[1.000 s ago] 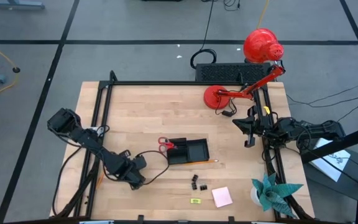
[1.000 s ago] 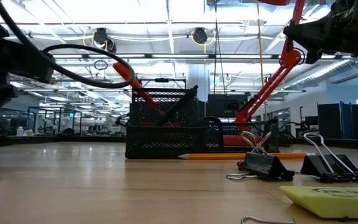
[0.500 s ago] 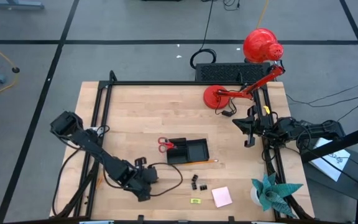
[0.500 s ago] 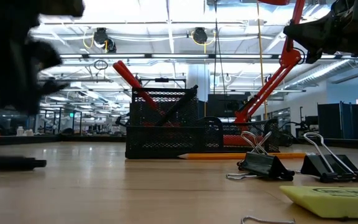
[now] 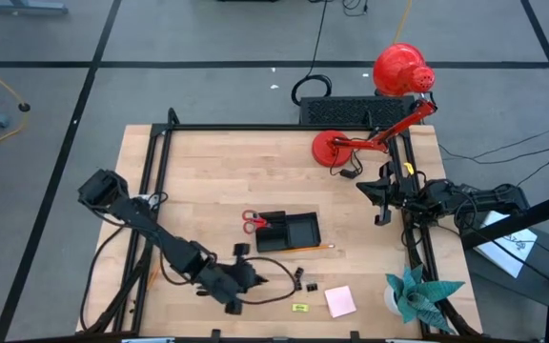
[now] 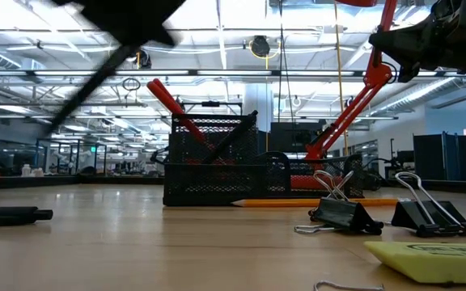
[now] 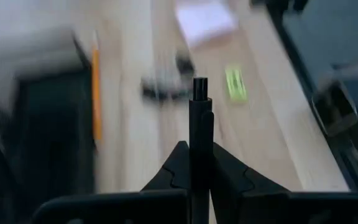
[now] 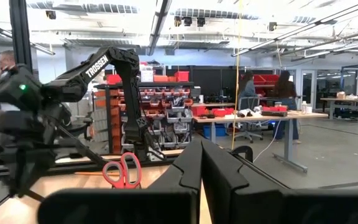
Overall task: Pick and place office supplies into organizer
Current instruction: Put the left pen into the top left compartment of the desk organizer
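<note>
Gripping a dark pen (image 7: 199, 134) between its two closed fingers, my left gripper (image 5: 255, 277) hung over the front part of the table (image 5: 208, 181), a little toward the left of the middle. From the wrist camera the pen stood straight out past the fingertips, its blunt end free. My right gripper (image 5: 381, 211) waited near the right edge of the table with its fingers pressed together and nothing between them.

Near the middle of the table sat the black organizer (image 5: 289, 232). Red-handled scissors (image 5: 254, 222) stuck out of its left end, handles up and leaning away; in the low view they rose at a slant above the mesh wall. An orange pencil (image 5: 314, 249) lay flat on the wood just beside the organizer's front edge. Three black clips (image 5: 303, 280) lay a bit nearer the front, close to my left gripper, with the pink sticky-note pad (image 5: 340, 301) and a small yellow-green piece (image 5: 299, 308) beyond them toward the front right. In the low view another dark pen (image 6: 10, 215) rested flat on the wood, well apart from the rest.
</note>
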Controlling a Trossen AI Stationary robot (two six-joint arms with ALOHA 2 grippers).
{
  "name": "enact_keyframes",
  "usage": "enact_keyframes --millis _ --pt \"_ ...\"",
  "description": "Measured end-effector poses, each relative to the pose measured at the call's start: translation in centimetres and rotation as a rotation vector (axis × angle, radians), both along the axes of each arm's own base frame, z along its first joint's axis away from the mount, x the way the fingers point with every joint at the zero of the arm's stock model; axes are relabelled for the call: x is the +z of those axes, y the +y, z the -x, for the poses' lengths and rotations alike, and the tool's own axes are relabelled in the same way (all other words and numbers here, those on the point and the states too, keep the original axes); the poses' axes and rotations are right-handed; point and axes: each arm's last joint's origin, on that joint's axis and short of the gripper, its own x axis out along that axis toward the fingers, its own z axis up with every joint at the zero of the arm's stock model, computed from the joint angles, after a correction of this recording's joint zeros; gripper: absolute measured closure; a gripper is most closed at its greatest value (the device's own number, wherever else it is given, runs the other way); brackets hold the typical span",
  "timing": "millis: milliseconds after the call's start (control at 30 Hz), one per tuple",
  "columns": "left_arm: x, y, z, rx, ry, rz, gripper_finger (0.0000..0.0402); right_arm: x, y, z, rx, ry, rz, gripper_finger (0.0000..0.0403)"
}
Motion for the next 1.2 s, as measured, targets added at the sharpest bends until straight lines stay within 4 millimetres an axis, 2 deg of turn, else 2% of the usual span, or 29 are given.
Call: enact_keyframes --millis 167,367,500,600,733,1200 --pt "1.8 1.7 -2.4 -0.018 -0.239 -0.196 0.0369 0.0 0.0 0.0 0.0 0.0 0.0 0.0399" --pt "4.8 7.0 -4.7 0.134 -0.397 -0.24 0.0382 0.0 0.0 0.0 0.0 0.001 0.001 0.0399" --pt "5.0 10.0 -5.6 0.227 -0.401 -0.242 0.0381 0.0 0.0 0.0 -0.003 0.002 0.008 0.0399" --pt "4.2 11.5 -6.5 0.275 -0.383 -0.218 0.038 0.0 0.0 0.0 -0.006 0.005 0.018 0.0399" --pt "2.3 12.4 -7.1 0.288 -0.314 -0.224 0.0381 0.0 0.0 0.0 -0.008 0.006 0.023 0.0399" --pt "0.7 12.9 -6.9 0.279 -0.174 -0.166 0.0381 0.0 0.0 0.0 -0.007 0.006 0.024 0.0399"
